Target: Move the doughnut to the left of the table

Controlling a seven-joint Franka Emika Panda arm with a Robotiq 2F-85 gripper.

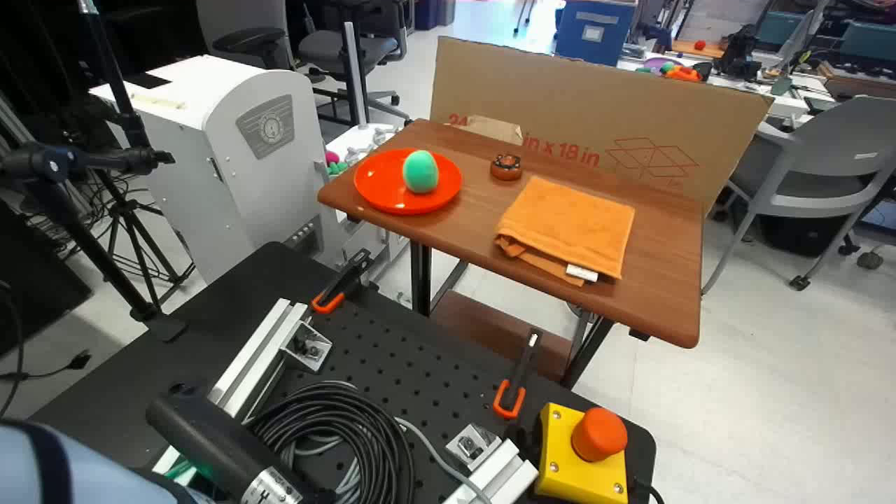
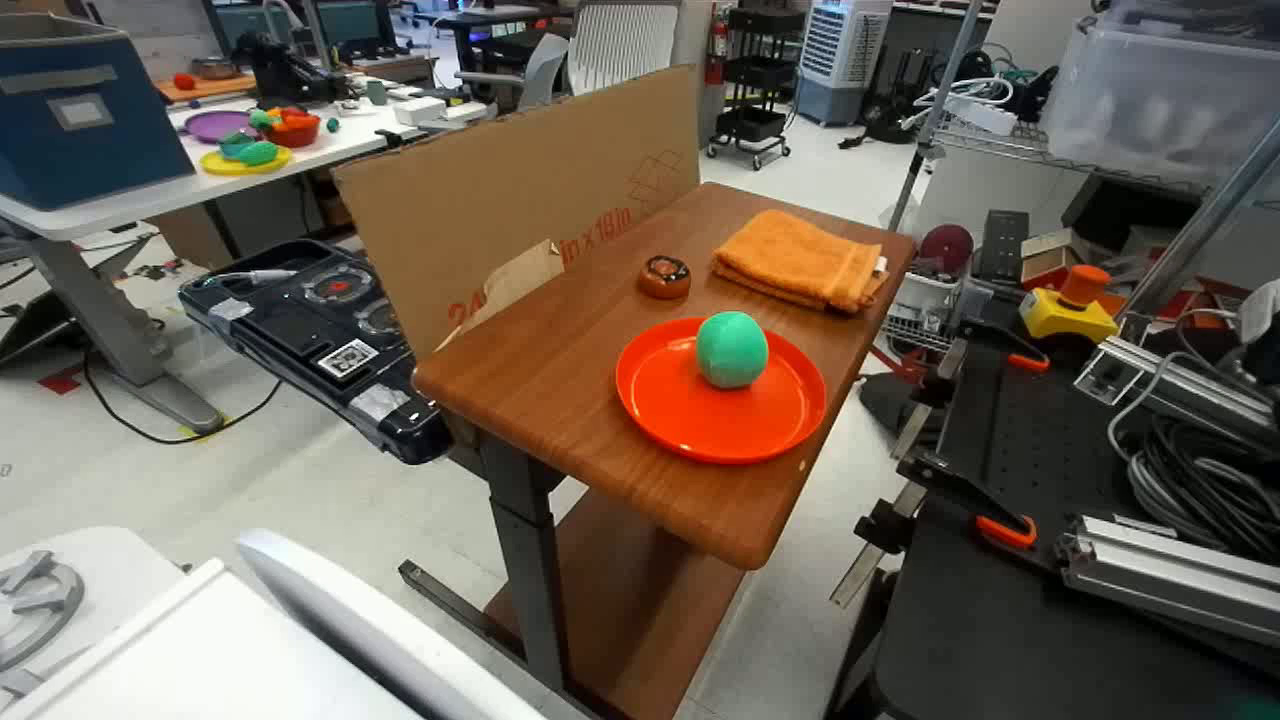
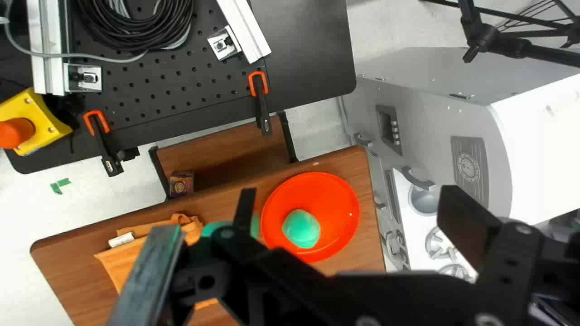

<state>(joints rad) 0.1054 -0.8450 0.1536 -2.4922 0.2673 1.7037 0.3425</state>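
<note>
The doughnut (image 1: 505, 169) is a small dark brown ring with a patterned top. It lies on the reddish-brown table (image 1: 658, 273) near the cardboard, between the orange plate and the orange cloth. It also shows in an exterior view (image 2: 664, 279) on the same table (image 2: 560, 400). In the wrist view the doughnut is not visible; the gripper's body covers that part of the table. My gripper (image 3: 351, 213) is open, with its fingers wide apart and nothing between them. It is high above the table, over the plate's end. Its fingers are not clearly seen in the exterior views.
An orange plate (image 1: 371, 192) holding a green ball (image 1: 421, 172) stands at one table end. A folded orange cloth (image 1: 570, 224) lies toward the other end. A cardboard sheet (image 1: 560, 105) stands along the far edge. A black perforated board (image 1: 420, 364) with clamps is nearer the robot.
</note>
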